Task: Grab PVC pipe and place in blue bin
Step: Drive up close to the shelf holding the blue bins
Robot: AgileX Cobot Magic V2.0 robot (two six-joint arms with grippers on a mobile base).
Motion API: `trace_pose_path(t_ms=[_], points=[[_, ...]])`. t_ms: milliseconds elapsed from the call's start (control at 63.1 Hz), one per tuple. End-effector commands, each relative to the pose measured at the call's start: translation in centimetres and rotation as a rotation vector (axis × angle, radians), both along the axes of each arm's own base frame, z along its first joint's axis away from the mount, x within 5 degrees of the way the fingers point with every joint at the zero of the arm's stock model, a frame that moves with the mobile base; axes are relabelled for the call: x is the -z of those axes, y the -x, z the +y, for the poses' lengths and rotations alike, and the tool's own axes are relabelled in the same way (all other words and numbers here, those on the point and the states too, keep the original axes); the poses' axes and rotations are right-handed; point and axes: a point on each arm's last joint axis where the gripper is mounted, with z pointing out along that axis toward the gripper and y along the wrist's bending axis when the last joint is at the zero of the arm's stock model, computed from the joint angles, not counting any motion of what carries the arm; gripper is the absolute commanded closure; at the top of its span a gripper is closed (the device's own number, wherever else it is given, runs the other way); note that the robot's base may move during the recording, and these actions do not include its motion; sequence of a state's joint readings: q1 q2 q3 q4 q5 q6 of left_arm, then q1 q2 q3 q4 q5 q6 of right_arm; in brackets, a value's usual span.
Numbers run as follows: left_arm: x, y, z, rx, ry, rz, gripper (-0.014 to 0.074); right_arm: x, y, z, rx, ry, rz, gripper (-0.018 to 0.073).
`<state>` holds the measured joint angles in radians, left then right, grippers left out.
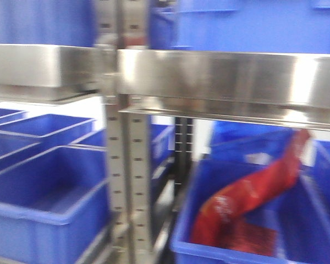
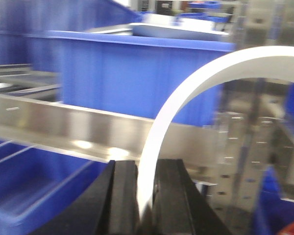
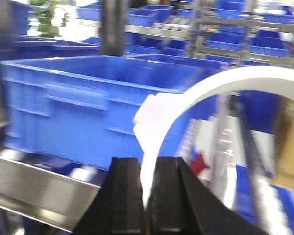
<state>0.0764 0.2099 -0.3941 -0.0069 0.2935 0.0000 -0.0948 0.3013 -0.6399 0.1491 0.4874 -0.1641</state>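
In the left wrist view a white curved PVC pipe (image 2: 196, 83) arcs up and to the right out of my left gripper (image 2: 146, 169), whose black jaws are shut on its lower end. In the right wrist view a second white curved PVC pipe (image 3: 225, 81) rises the same way from my right gripper (image 3: 146, 166), also shut on it. A large blue bin (image 3: 88, 98) stands on a steel shelf just beyond the right gripper. Another blue bin (image 2: 137, 73) sits on the steel shelf ahead of the left gripper. Neither gripper shows in the front view.
Steel shelf rails (image 1: 209, 74) and a perforated upright (image 1: 124, 181) cross the front view. Blue bins (image 1: 44, 187) stand on the lower left shelf. A lower right bin (image 1: 236, 254) holds a red bag (image 1: 253, 192). More blue bins line the far racks (image 3: 245, 29).
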Motion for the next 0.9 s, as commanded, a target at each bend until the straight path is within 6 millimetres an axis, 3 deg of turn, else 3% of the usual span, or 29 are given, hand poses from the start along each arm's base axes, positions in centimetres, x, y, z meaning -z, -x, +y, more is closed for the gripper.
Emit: trace_pose_path(t_ms=[0, 887], points=[[-0.24, 0.05, -0.01, 0.0, -0.001, -0.029, 0.0707, -0.16, 0.02, -0.06, 0.007, 0.01, -0.024, 0.0727], [-0.24, 0.05, -0.01, 0.0, -0.001, -0.029, 0.0707, -0.16, 0.02, -0.06, 0.007, 0.01, -0.024, 0.0727]])
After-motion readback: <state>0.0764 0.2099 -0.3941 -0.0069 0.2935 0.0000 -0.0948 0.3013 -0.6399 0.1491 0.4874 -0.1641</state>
